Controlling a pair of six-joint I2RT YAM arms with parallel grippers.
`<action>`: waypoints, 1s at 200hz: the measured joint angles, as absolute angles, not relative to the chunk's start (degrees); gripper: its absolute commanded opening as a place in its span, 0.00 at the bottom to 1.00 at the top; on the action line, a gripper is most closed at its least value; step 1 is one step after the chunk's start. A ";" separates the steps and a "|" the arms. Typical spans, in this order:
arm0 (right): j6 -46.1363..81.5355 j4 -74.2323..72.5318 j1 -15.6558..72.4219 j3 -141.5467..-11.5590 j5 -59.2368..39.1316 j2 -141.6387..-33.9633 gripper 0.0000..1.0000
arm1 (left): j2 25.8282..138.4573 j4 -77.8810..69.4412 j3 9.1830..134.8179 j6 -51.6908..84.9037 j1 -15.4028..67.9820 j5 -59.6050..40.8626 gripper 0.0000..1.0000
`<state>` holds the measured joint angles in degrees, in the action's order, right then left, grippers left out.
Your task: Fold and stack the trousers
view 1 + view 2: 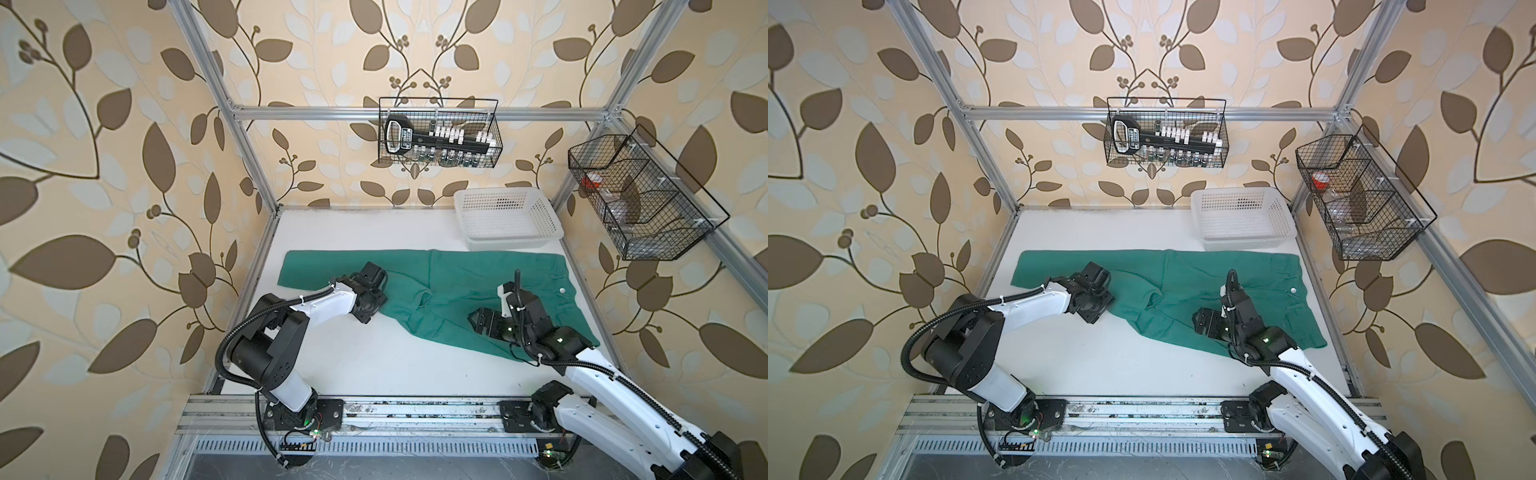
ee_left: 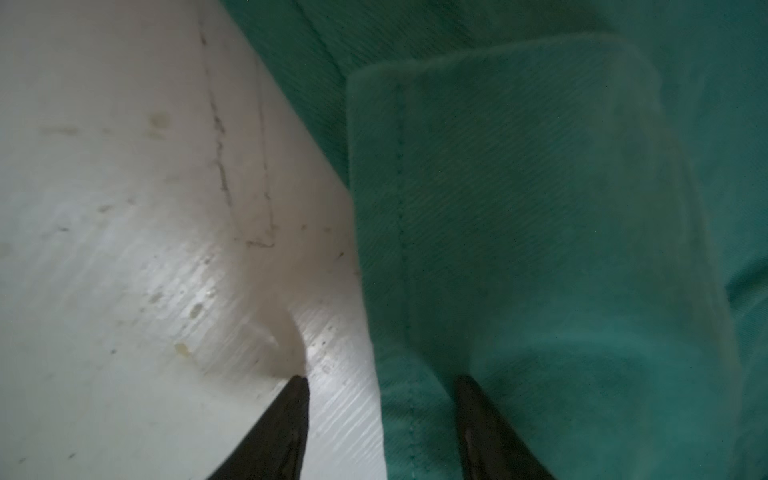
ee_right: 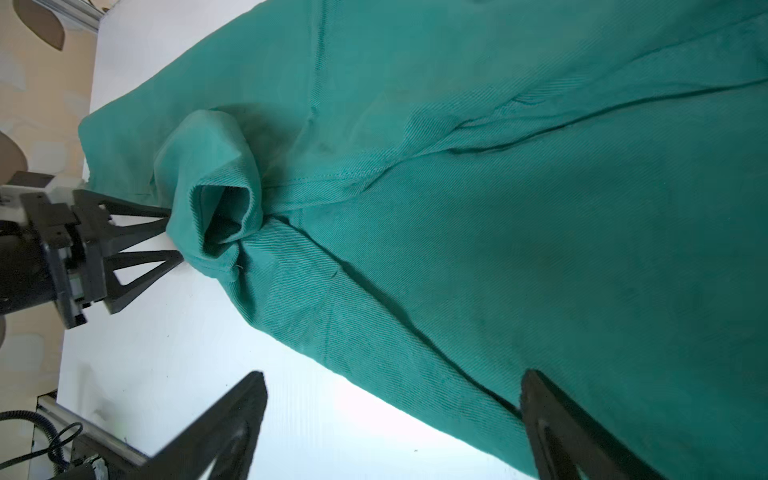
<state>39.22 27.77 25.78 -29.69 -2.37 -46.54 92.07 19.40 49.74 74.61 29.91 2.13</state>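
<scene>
Two tools work over the teal trousers (image 1: 478,282), spread across the counter (image 1: 353,365), one cuff bunched. The left tool (image 2: 382,386) sits half-spread astride that hem, gripping nothing; the right tool (image 3: 395,399) hangs wide and empty. Soft, limp cloth, I'd judge: pinch hem and waistband.

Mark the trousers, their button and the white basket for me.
trousers (image 1: 457,282): in a top view, on the upper-leg cloth.
button (image 1: 562,291): in a top view, on its white face.
white basket (image 1: 511,243): in a top view, on its near wall.
</scene>
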 measured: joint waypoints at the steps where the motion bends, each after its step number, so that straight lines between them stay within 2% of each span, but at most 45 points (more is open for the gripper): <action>1: 39.16 27.75 25.71 -29.69 -2.44 -46.54 0.96 | 92.14 19.29 49.71 74.74 29.93 2.11 0.56; 20: 38.50 27.73 24.99 -29.69 -3.49 -46.50 0.96 | 92.66 17.39 49.52 75.85 30.04 1.85 0.52; 54: 37.82 27.73 24.27 -29.69 -4.54 -45.98 0.96 | 93.54 14.44 49.25 77.47 30.04 1.56 0.36; 104: 37.41 27.83 23.94 -29.67 -4.97 -44.82 0.96 | 94.37 11.77 48.95 77.25 30.04 1.67 0.22; 141: 37.43 27.81 23.86 -29.50 -5.06 -44.51 0.95 | 94.56 11.73 49.17 76.38 30.04 1.76 0.00; 200: 37.47 27.77 23.29 -28.29 -5.41 -43.33 0.95 | 93.86 18.15 53.49 71.16 30.02 3.73 0.00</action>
